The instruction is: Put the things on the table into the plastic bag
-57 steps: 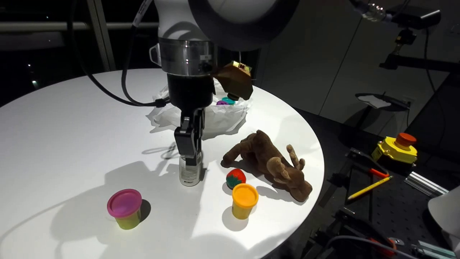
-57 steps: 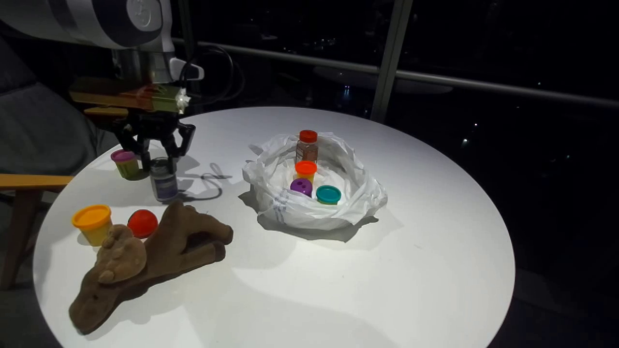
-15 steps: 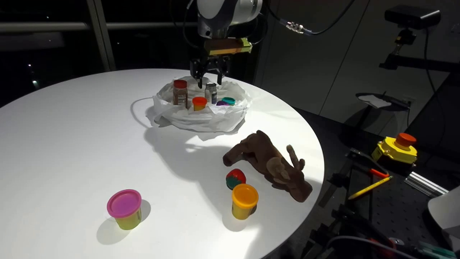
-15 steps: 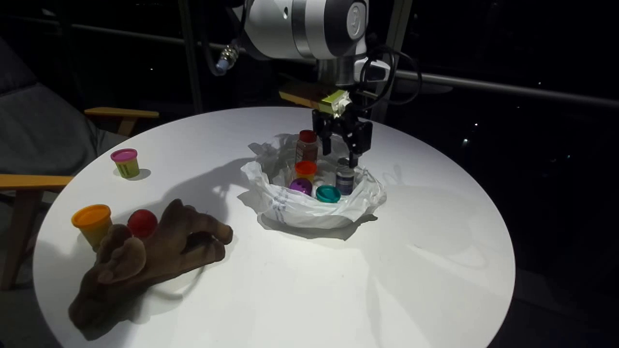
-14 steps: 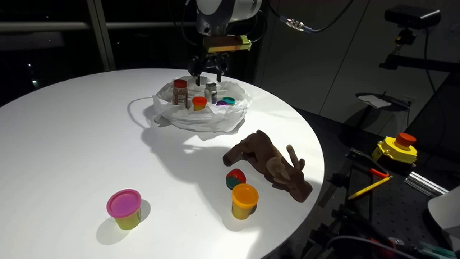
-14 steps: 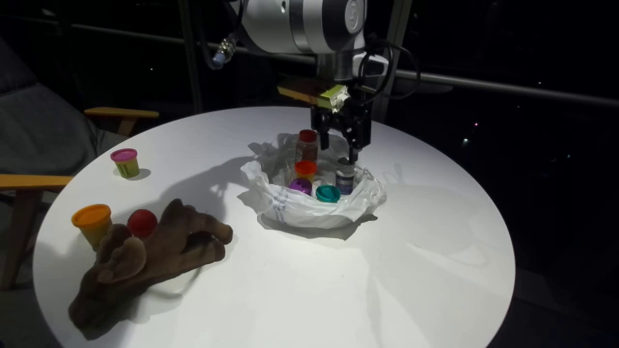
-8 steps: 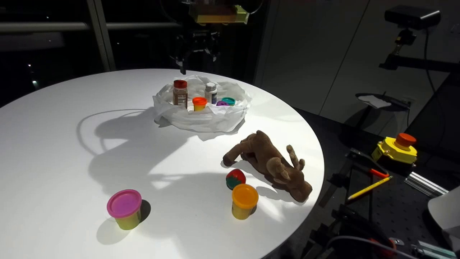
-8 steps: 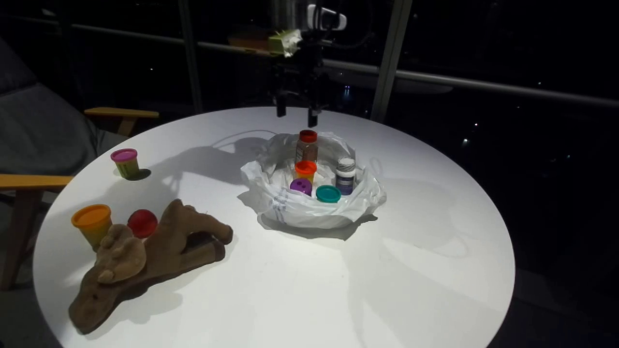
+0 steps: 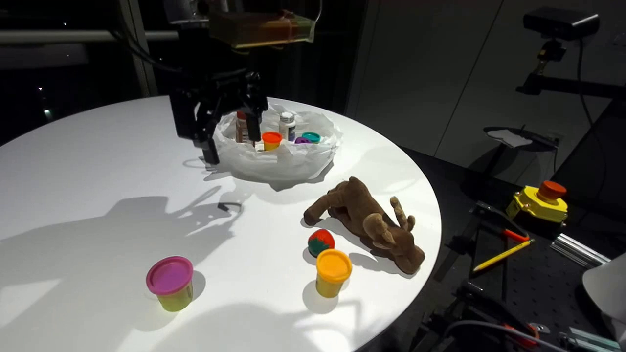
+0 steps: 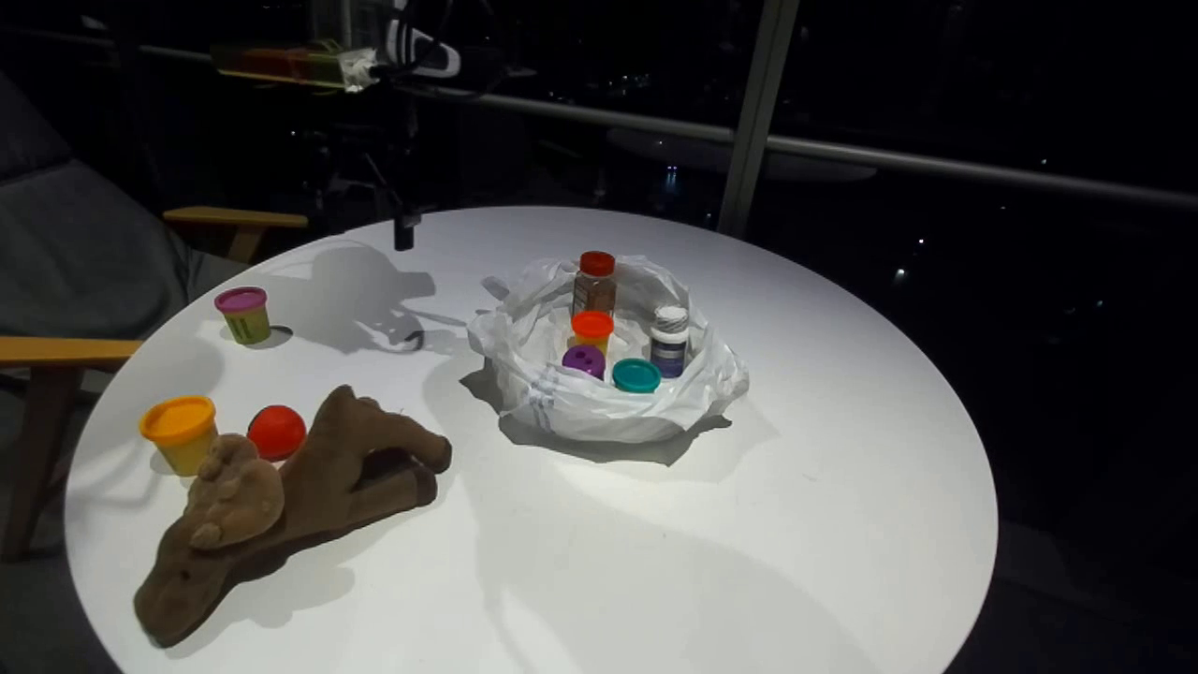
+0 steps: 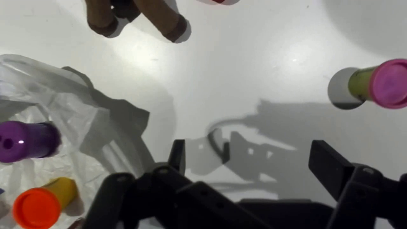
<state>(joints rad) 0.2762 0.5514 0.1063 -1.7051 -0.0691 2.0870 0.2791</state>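
Note:
The white plastic bag (image 10: 618, 419) lies spread open on the round table. Inside it are a red-capped jar (image 10: 596, 285), a white-capped bottle (image 10: 669, 346), a red-orange-lidded tub (image 11: 38, 206), a purple item (image 11: 19, 140) and a teal-lidded tub (image 10: 636, 376). Outside the bag stand a pink-lidded tub (image 9: 169, 283) and a yellow-orange-lidded tub (image 9: 333, 274), with a red strawberry (image 9: 321, 243) and a brown plush moose (image 9: 359, 210) lying near the latter. My gripper (image 11: 249, 149) hangs above the table beside the bag, open, with only tabletop and shadow between its fingers (image 11: 329, 162).
A dark bench at the table's side carries a yellow box with a red button (image 9: 540, 203) and a pencil (image 9: 503, 255). A grey chair (image 10: 84, 271) with wooden arms stands at the left side in an exterior view.
Earlier my gripper was at the white-capped bottle on the table; that bottle now stands in the bag, released. The gripper has risen and moved from over the bag toward the pink-lidded tub's side.

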